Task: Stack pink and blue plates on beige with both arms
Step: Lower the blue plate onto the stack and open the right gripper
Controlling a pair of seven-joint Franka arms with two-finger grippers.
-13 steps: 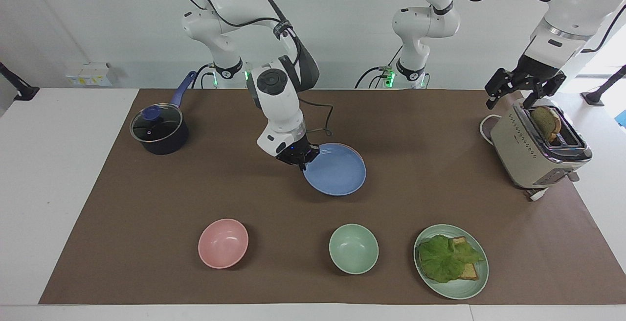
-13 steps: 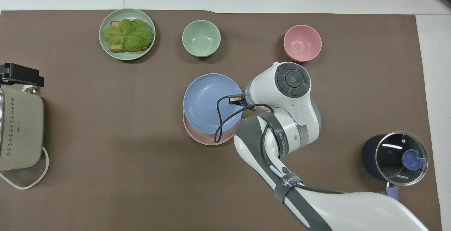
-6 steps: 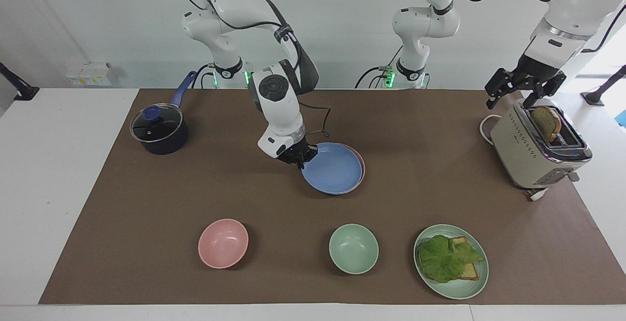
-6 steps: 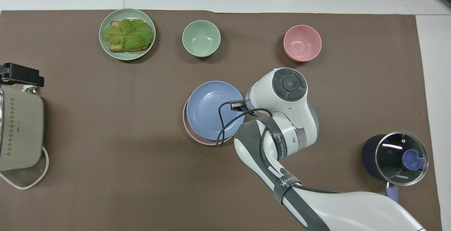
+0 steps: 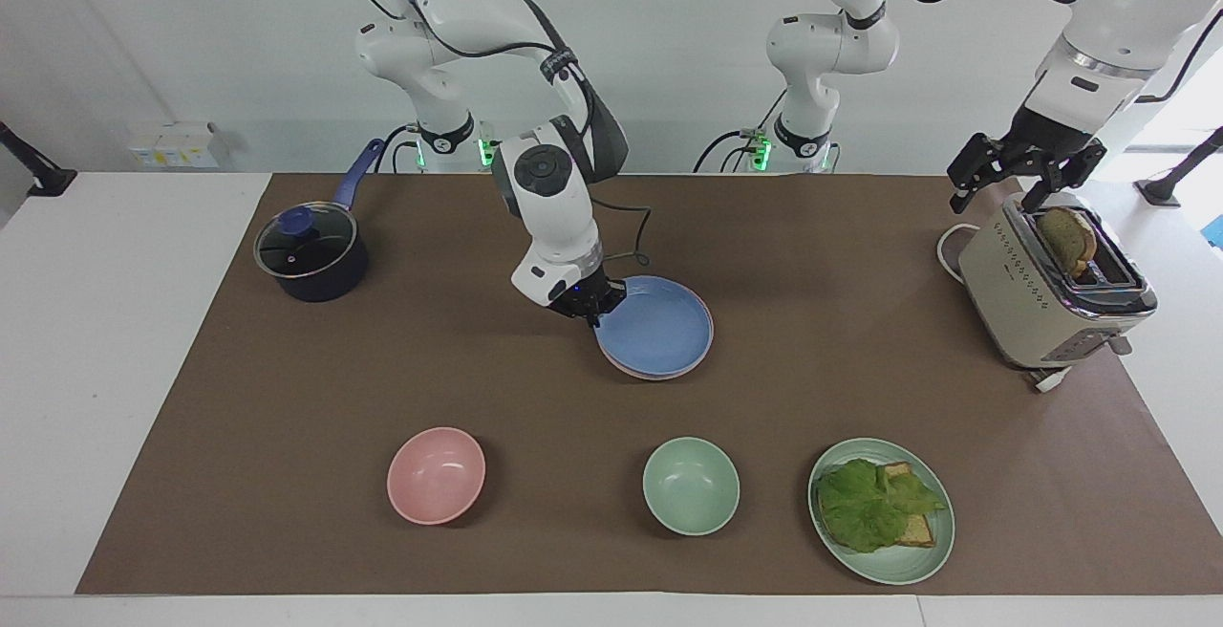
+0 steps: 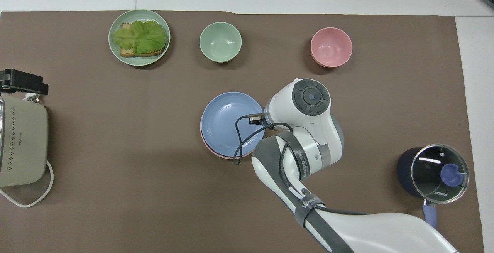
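Note:
The blue plate (image 5: pixel 659 329) (image 6: pixel 227 122) lies almost centred on the pink plate (image 5: pixel 626 374) (image 6: pixel 208 149), of which only a thin rim shows. My right gripper (image 5: pixel 585 307) is shut on the blue plate's rim at the edge toward the right arm's end of the table. In the overhead view the right wrist hides those fingers. The beige plate is hidden. My left gripper (image 5: pixel 1020 173) (image 6: pixel 23 82) waits open above the toaster (image 5: pixel 1051 297), holding nothing.
A lidded dark pot (image 5: pixel 311 254) stands toward the right arm's end. Farther from the robots than the plates are a pink bowl (image 5: pixel 436 475), a green bowl (image 5: pixel 690 486) and a green plate (image 5: pixel 917 565) with lettuce and toast. Bread sticks out of the toaster.
The right gripper has carried the blue plate toward the robots and down, from overhanging the pink plate to lying almost centred on it. The left arm has not moved.

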